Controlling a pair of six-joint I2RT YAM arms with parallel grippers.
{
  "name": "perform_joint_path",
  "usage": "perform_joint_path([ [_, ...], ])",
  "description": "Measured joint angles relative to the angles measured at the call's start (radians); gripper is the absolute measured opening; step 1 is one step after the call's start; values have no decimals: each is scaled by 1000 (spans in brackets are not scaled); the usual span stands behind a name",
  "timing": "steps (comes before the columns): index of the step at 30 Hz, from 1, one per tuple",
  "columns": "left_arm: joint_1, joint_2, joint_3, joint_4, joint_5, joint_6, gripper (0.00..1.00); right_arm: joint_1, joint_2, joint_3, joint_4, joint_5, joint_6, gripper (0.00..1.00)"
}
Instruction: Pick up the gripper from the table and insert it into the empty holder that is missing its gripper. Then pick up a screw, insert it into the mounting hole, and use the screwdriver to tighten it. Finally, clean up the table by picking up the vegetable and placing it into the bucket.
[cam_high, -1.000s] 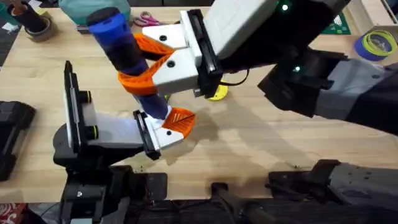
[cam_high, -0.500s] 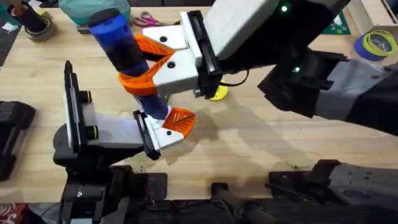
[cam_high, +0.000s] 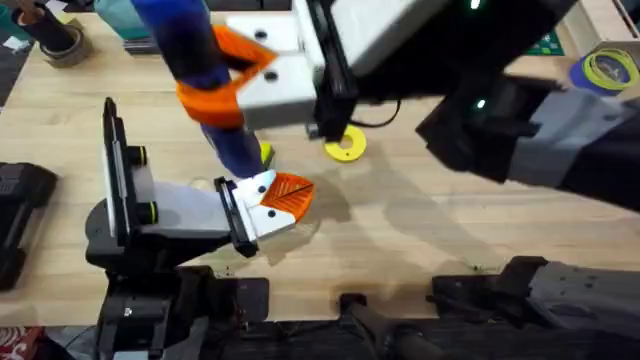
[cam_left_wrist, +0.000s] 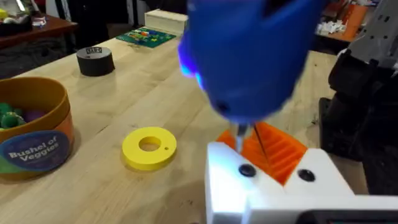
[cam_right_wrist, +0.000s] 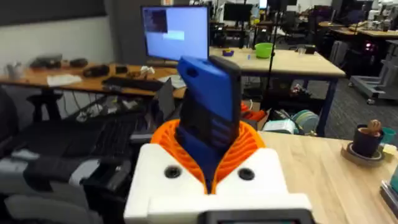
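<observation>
Wood tabletop (cam_high: 400, 220), office behind. Right pincer (cam_right_wrist: 210, 163) clamped round blue screwdriver (cam_high: 195, 70), bit just above left pincer's (cam_high: 262, 205) orange tip. Left's opening: can't tell. Screwdriver looks rigid, smooth; grip mid-barrel.

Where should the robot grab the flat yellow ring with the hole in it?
Probably by its outer rim. The yellow ring lies flat on the table, so an end effector would likely come straight down from above, one finger in the centre hole and one outside the edge. Sliding in from the side looks harder, since it sits low and flat on the wood.
</observation>
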Motion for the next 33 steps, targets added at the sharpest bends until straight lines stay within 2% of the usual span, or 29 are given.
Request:
perform_joint_path([
  [6,0,0,0,0,0,0,13,-14,0,174,-264,18,-42,22],
  [11,0,0,0,0,0,0,13,-20,0,355,-703,50,-191,22],
  [15,0,0,0,0,0,0,13,-24,0,515,-1053,136,-347,21],
  [20,0,0,0,0,0,0,13,-26,0,690,-1368,325,-515,21],
  [23,0,0,0,0,0,0,13,-26,0,749,-1479,467,-583,21],
  [28,0,0,0,0,0,0,13,-27,0,768,-1617,739,-690,21],
  [33,0,0,0,0,0,0,13,-36,0,768,-1744,928,-786,21],
])
